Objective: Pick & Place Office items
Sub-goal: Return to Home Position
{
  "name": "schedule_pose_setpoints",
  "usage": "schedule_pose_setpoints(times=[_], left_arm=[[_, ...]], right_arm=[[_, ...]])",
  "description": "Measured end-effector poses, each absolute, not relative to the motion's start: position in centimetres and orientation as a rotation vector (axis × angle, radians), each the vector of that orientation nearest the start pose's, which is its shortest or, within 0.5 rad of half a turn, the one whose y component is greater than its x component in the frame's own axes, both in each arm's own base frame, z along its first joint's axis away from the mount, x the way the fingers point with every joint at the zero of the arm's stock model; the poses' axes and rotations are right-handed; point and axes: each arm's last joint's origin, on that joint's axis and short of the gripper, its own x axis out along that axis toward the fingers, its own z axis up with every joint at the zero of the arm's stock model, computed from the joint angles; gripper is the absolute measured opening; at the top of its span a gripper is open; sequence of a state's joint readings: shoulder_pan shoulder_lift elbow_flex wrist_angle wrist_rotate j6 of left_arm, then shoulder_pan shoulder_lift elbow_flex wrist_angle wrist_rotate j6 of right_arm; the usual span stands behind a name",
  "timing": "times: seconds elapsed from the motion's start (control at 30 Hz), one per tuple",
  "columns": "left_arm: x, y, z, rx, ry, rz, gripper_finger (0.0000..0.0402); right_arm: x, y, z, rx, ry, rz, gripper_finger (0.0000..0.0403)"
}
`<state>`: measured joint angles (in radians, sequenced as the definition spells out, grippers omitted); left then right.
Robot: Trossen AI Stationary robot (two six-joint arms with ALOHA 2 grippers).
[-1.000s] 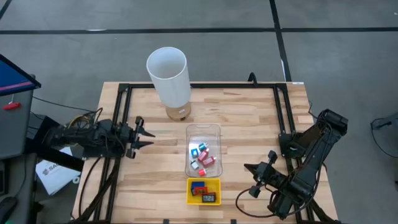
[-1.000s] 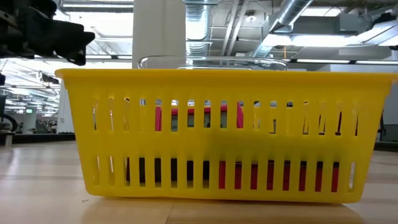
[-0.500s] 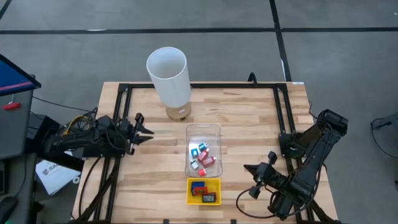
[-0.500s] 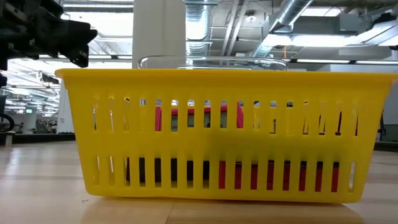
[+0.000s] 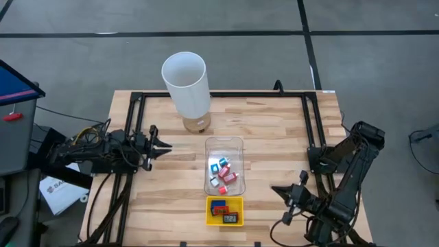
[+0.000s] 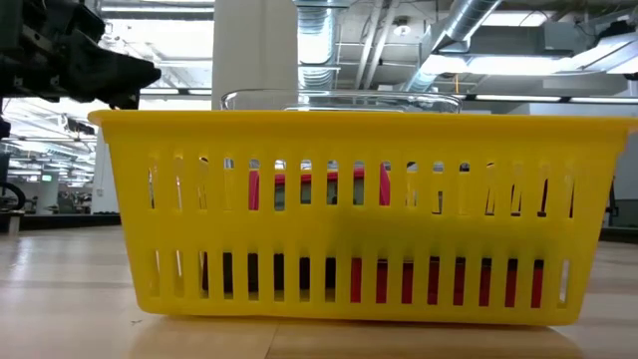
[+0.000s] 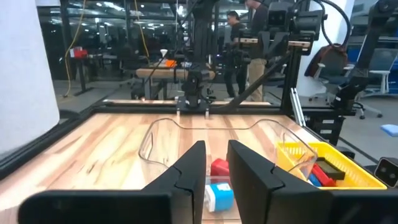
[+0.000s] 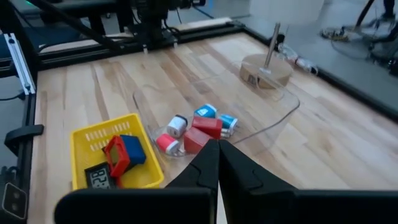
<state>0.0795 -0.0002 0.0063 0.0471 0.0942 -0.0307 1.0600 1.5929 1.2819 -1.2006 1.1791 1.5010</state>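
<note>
The office items are tiny pieces. Several red, blue and white ones (image 5: 223,171) lie in the clear bin (image 5: 224,145) at mid-table. A red, a blue and a black one (image 5: 223,211) lie in the yellow tray (image 5: 238,206) just nearer. My left gripper (image 5: 167,146) hovers level at the table's left side, slightly open and holding nothing, pointing at the bin (image 7: 152,134). My right gripper (image 5: 276,189) hangs near the right front, shut and holding nothing, slanting down toward the items (image 8: 199,127) and the tray (image 8: 84,140).
A tall white cylinder (image 5: 186,81) stands on a round wooden base (image 8: 267,70) at the far side, behind the bin. A black frame (image 5: 219,95) runs round the tabletop. In the low view the yellow tray (image 6: 349,214) fills the foreground. Bare wood lies between each gripper and the bin.
My left gripper has partly closed its fingers on nothing and has swung slightly, staying at the table's left side. My right gripper has turned a little at the right front, still shut. The items, bin and tray have not moved.
</note>
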Motion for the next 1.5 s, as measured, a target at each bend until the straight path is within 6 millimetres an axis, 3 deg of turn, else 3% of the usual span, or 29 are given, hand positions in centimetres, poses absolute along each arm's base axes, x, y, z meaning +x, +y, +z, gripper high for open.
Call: schedule_pose_setpoints(times=[0.3,0.6,0.73,0.93,1.17,1.33,1.5], left_arm=[[9.8,0.6,16.9,-0.153,-0.037,0.0,0.0069],[10.1,0.6,16.6,-0.158,0.002,0.003,0.0066],[10.3,0.6,16.4,-0.159,0.021,0.005,0.007],[10.4,0.6,16.2,-0.16,0.048,0.008,0.0069],[10.5,0.6,16.1,-0.16,0.064,0.009,0.0072],[10.5,0.6,16.1,-0.16,0.063,0.009,0.0069],[10.5,0.6,16.1,-0.16,0.063,0.009,0.0072]], right_arm=[[16.1,23.1,26.8,-0.003,0.312,-0.478,0.0],[15.8,20.8,20.3,0.007,0.229,-0.539,0.0],[16.4,19.7,18.7,-0.01,0.274,-0.568,0.0],[19.1,18.9,18.3,-0.126,0.434,-0.564,0.0],[23.5,18.0,18.7,-0.254,0.539,-0.441,0.0],[26.1,17.1,18.4,-0.284,0.493,-0.189,0.0],[27.3,15.1,17.6,-0.268,0.433,0.057,0.0]])
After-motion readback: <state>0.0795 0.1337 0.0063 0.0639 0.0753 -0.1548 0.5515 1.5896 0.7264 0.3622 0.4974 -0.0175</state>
